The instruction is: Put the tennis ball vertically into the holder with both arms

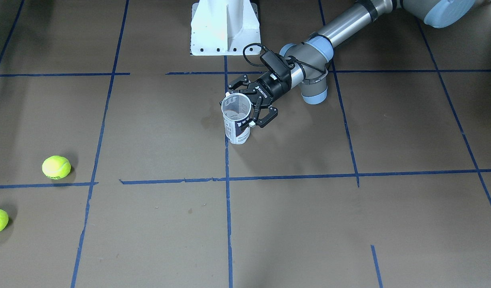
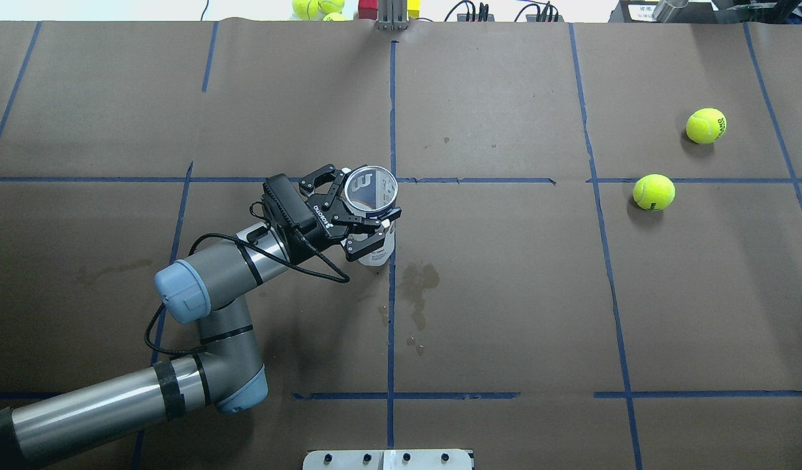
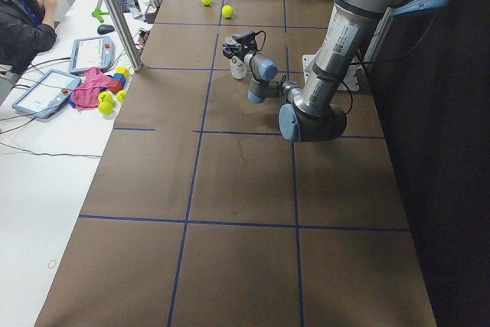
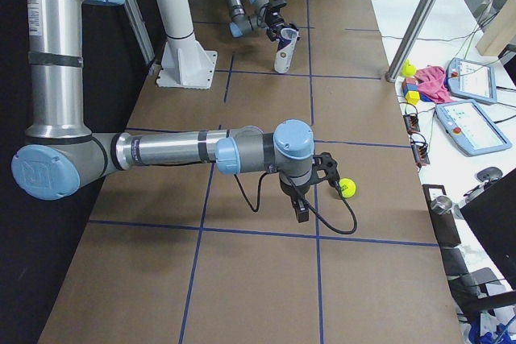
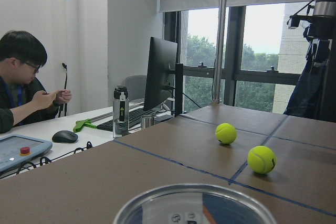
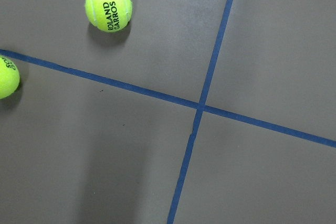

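Note:
The holder [image 1: 236, 120], a clear can with a white and navy label, stands upright and open-topped near the table's middle [image 2: 373, 196]. My left gripper [image 1: 240, 110] reaches in from the side, one finger on each side of the can near its rim, shut on it [image 2: 368, 207]. The can's rim fills the bottom of the left wrist view [image 5: 194, 205]. Two yellow tennis balls [image 2: 654, 192] [image 2: 706, 125] lie on the table at my far right. My right gripper [image 4: 329, 173] hangs high above bare table, beside the balls. It is open. Its wrist view looks down on both balls [image 6: 107, 8].
The white pedestal base [image 1: 224, 28] stands at the table's robot-side edge. Blue tape lines cross the brown table [image 2: 505, 294]. Beyond the far edge are a metal pole [image 3: 115, 13], tablets, coloured blocks, more balls [image 2: 316, 6] and a seated person [image 3: 19, 13].

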